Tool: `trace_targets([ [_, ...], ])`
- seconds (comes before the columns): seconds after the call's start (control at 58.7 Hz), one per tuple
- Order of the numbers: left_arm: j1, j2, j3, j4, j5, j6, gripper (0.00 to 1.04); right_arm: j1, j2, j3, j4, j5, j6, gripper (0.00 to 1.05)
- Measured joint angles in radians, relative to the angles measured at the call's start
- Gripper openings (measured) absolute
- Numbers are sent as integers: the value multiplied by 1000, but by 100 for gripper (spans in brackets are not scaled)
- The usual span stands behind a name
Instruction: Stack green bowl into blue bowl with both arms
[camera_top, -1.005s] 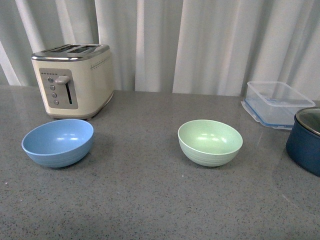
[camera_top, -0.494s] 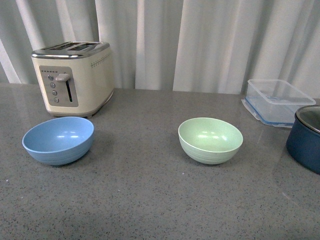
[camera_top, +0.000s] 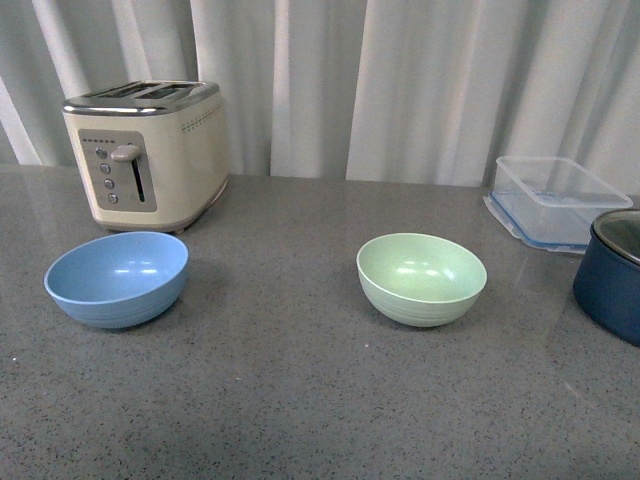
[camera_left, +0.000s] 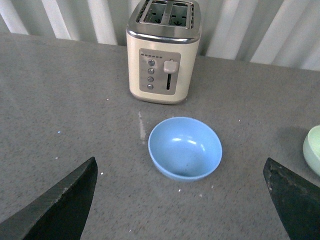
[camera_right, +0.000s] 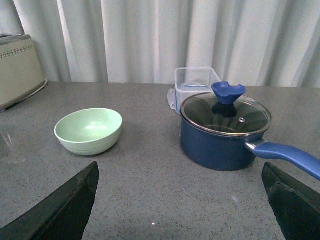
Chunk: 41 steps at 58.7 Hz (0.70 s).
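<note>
Finds the green bowl (camera_top: 421, 278) upright and empty on the grey countertop (camera_top: 300, 400), a little right of centre in the front view. Finds the blue bowl (camera_top: 117, 278) upright and empty too, well apart from it toward the left, touching nothing. Places a cream toaster (camera_top: 150, 155) just behind the blue bowl, in front of the pale curtain (camera_top: 400, 90). Places a clear plastic container (camera_top: 555, 200) behind and to the right of the green bowl, with a dark navy pot (camera_top: 610, 290) nearer, cut by the right edge. Shows, from the left wrist, the left gripper (camera_left: 178, 200) above the counter with its black fingers (camera_left: 60, 205) spread wide and clamped on nothing, the blue bowl ahead of the gap between them and the toaster beyond it. Catches a sliver of the green bowl at that picture's edge. Shows, from the right wrist, the right gripper (camera_right: 178, 205) likewise held wide, its fingers (camera_right: 295, 210) far apart and empty, the green bowl ahead toward one of them, the pot with its glass lid (camera_right: 226, 114) and blue handle (camera_right: 285, 152) toward the other, the container just behind the pot
</note>
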<state>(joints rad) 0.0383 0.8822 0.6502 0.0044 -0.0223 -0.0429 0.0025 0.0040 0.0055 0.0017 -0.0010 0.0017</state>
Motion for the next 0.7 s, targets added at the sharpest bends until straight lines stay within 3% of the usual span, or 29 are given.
trace_targets([
  [0.29, 12, 401, 275, -127, -21, -116, 98, 0, 0, 0, 0, 0, 0, 95],
  [0.698, 10, 902, 509, -142, -54, -263, 98, 0, 0, 0, 0, 0, 0, 95],
])
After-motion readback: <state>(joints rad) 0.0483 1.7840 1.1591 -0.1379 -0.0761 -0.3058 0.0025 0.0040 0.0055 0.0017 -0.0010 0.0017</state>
